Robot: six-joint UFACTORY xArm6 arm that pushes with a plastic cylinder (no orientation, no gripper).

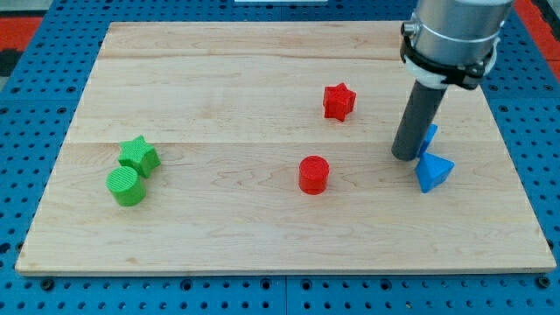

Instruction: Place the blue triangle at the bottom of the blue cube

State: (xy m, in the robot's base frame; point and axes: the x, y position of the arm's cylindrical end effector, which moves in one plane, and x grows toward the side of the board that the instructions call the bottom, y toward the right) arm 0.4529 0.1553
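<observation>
Tip (404, 156) touching blue cube (429, 136), above blue triangle (433, 171).

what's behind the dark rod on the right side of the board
A blue block sits behind my rod, mostly covered; only a blue edge shows at its right, so its shape is unclear. My tip rests just left of the blue triangle.

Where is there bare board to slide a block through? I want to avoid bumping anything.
Bare: the top-left stretch above the green star and green cylinder; the middle between them and the red cylinder; the whole bottom strip. Crowded: the view's right, where my tip stands against the blue cube and blue triangle, red star nearby.
</observation>
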